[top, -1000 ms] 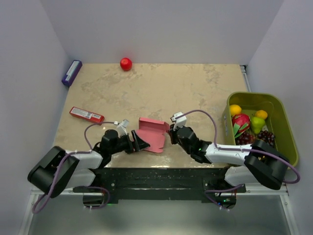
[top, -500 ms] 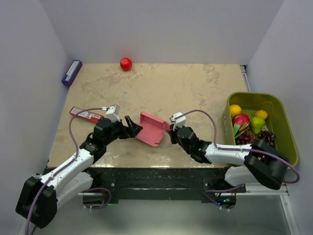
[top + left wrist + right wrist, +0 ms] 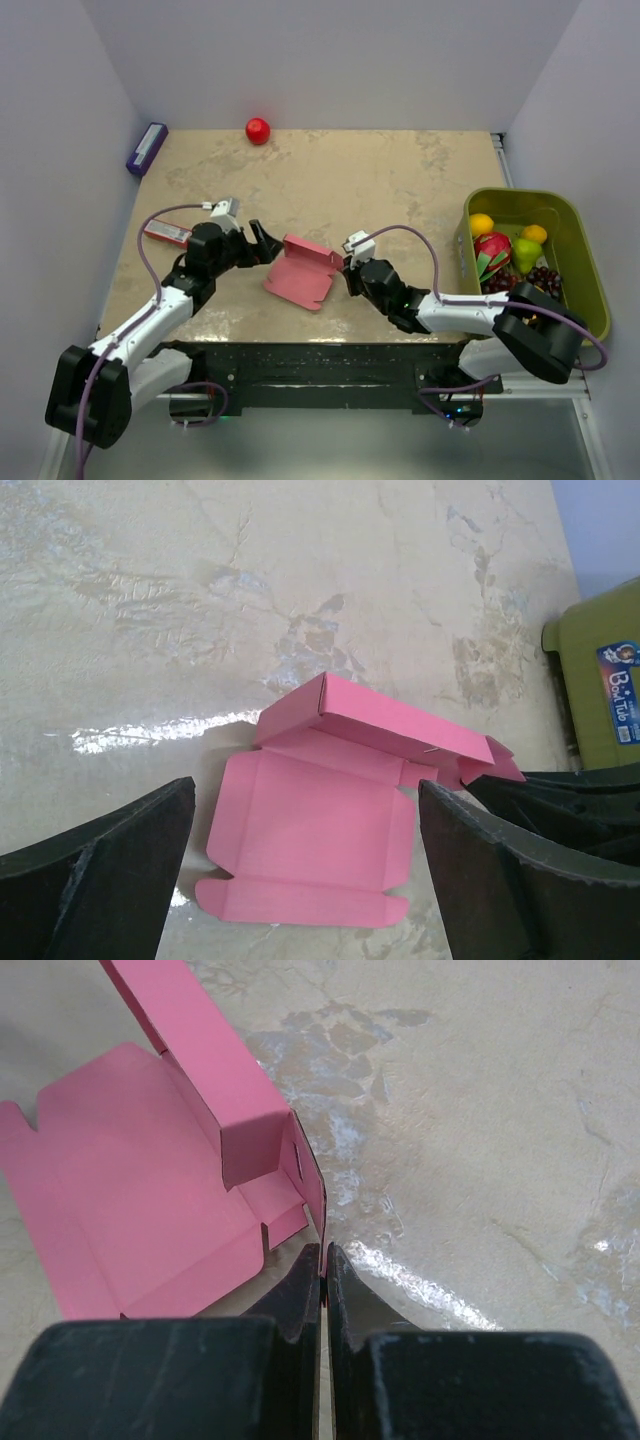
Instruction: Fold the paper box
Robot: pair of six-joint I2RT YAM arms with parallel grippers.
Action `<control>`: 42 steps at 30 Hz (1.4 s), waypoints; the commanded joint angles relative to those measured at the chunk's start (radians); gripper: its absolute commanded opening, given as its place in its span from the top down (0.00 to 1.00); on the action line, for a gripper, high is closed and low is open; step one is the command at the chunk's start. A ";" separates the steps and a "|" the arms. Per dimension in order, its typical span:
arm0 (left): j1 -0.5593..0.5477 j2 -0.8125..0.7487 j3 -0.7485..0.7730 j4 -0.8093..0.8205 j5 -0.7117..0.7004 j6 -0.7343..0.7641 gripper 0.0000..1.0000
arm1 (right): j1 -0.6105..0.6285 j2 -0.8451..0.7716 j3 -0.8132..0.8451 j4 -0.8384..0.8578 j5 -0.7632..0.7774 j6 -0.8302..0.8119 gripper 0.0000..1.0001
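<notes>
Mid-fold: right gripper (image 3: 323, 1260) pinches a flap of the paper box (image 3: 150, 1180) at its fingertips; left gripper (image 3: 266, 245) spread wide, empty, box just ahead; next, likely raising a side.

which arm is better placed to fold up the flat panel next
Left. The left gripper is open and free, facing the flat panel of the paper box; the right gripper is shut on its right edge, likely best holding it.
</notes>
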 commanded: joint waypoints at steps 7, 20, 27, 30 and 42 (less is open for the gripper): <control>0.023 0.155 0.027 0.214 0.098 0.014 0.11 | 0.003 0.017 -0.001 0.098 -0.050 -0.065 1.00; 0.026 0.209 -0.025 0.292 0.065 0.011 0.33 | 0.003 0.069 0.010 0.118 -0.092 -0.086 1.00; 0.026 0.244 -0.057 0.335 0.076 0.016 0.43 | 0.002 0.079 0.014 0.118 -0.095 -0.088 1.00; 0.026 0.263 -0.063 0.363 0.079 0.017 0.46 | 0.003 0.083 0.017 0.120 -0.098 -0.085 1.00; 0.026 0.341 -0.080 0.467 0.088 0.042 0.57 | 0.003 0.097 0.022 0.117 -0.103 -0.089 1.00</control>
